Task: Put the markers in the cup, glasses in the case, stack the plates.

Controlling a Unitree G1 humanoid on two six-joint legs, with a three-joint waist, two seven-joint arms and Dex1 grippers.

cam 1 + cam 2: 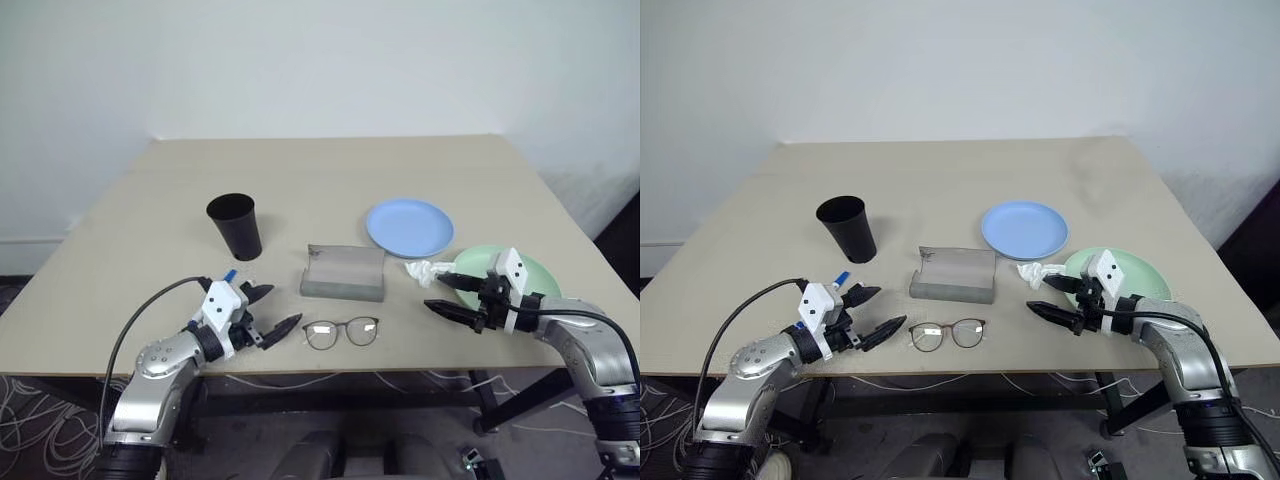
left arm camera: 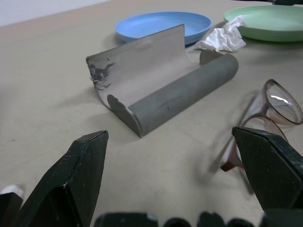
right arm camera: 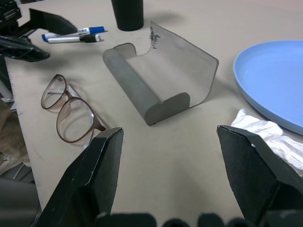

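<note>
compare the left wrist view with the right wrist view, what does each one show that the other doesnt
Left wrist view alone: the mint green plate.

Right wrist view alone: one of the two markers, the black cup and the left gripper with its jaws open.

Both: the other marker, the open grey case, the glasses, the light blue plate and the crumpled white tissue.

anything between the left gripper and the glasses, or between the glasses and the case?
Nothing visible. The left gripper, open, sits just left of the glasses with bare table between. The case lies open right behind them.
</note>
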